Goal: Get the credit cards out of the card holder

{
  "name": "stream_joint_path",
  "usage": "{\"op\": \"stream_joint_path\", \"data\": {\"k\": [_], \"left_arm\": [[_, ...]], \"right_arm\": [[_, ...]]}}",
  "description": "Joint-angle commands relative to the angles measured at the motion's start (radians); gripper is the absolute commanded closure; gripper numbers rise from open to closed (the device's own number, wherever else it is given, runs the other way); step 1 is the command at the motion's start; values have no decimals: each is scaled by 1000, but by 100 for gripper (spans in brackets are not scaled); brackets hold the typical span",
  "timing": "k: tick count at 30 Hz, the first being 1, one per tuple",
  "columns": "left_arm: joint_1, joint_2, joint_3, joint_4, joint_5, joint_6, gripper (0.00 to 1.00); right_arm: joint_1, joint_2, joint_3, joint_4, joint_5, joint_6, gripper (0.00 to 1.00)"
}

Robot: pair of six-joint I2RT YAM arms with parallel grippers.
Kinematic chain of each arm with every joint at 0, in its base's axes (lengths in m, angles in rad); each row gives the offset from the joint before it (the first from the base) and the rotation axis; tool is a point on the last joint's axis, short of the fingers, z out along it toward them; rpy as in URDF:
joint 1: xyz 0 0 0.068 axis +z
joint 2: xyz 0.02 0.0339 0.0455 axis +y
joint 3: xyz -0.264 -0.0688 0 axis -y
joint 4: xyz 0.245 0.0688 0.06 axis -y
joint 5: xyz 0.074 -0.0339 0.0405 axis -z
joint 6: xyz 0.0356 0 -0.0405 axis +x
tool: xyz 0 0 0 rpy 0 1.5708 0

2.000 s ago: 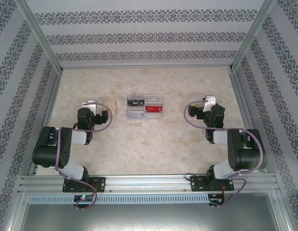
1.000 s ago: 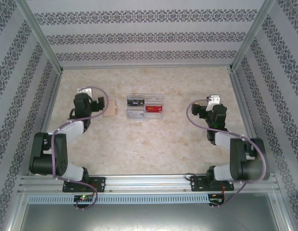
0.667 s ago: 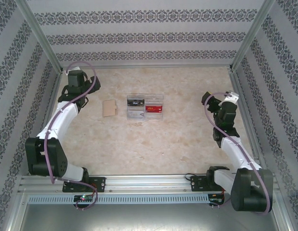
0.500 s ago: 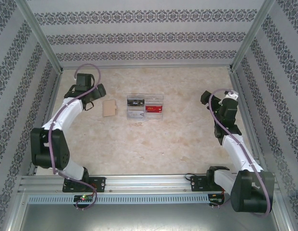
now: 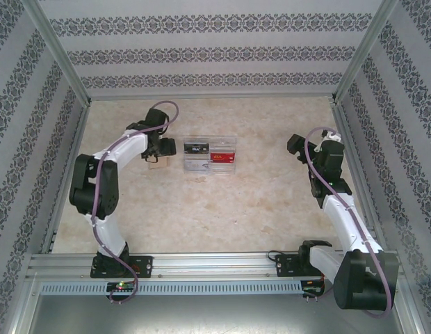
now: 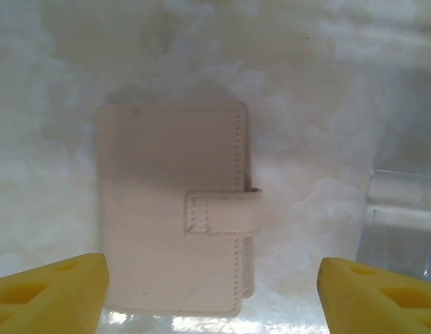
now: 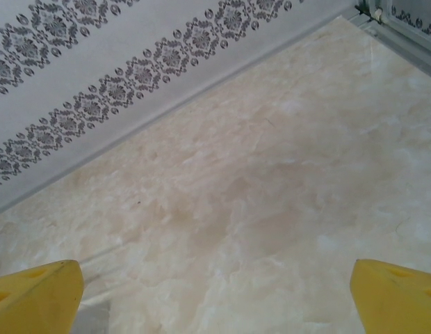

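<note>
The left arm has swung in across the table [image 5: 222, 209]. Its end effector [image 6: 210, 278], released, now straddles the beige snap wallet [image 6: 172, 207], at nine o'clock of the clear card holder [image 5: 210, 154]. The credit cards [image 5: 222, 157] remain inside the holder. The right end effector [image 7: 212, 278] is released at three o'clock.

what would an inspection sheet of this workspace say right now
surface: beige marbled tabletop, no spills seen
job's things: clear card holder mid-table, black card and red card inside
also for the job: tan wallet, strap closed, beside the holder
grippers: left gripper open, over the wallet; right gripper open, over bare table
cables: purple cable looped along each arm
surroundings: patterned walls, aluminium frame
</note>
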Motion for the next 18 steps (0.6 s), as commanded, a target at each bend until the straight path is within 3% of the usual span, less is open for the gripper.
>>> {"op": "stream_joint_path", "data": {"k": [1,14,18], "left_arm": [[-16,60,50,-99,-63,43,23],[-17,189,87,-145,-121,43,29],[-18,183,80,-154,-145,46,46]], "right_arm": [[14,-7,27,-25,-24,1,2],[18,26,54,-58,-25,0,2],[20,39,62,-65,-31,2,2]]}}
